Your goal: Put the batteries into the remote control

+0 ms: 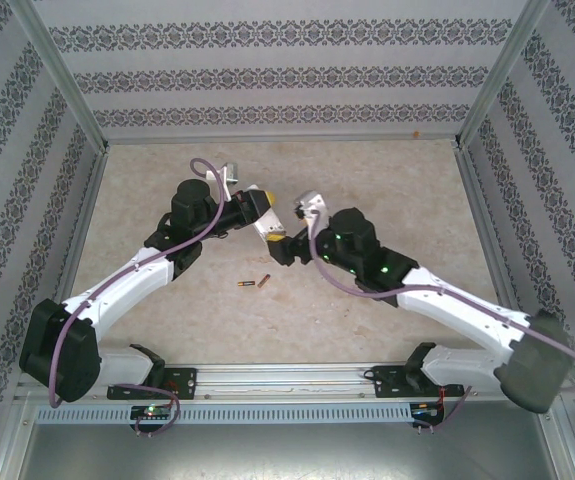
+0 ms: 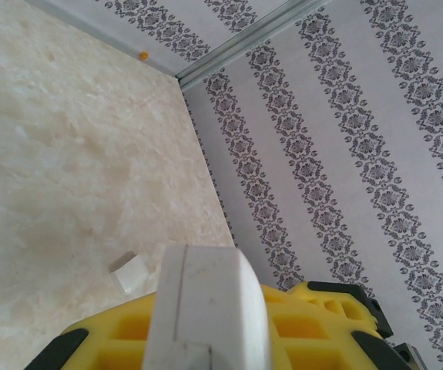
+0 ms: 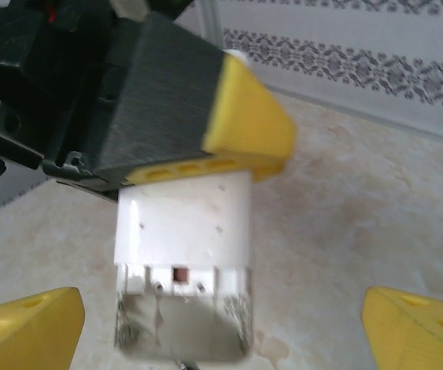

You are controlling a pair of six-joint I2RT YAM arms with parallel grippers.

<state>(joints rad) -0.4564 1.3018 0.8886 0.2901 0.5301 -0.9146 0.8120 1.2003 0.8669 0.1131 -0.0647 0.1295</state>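
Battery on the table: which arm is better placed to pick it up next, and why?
Right. The right fingers are spread open and empty; the left fingers grip the remote. The battery lies on the table near both.

You see a beige marbled counter [image 1: 367, 180], patterned panels [image 1: 267, 60] around it, and 1 orange speck [image 1: 417, 134] at its far right edge.

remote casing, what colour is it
The remote is white; best seen in the right wrist view.
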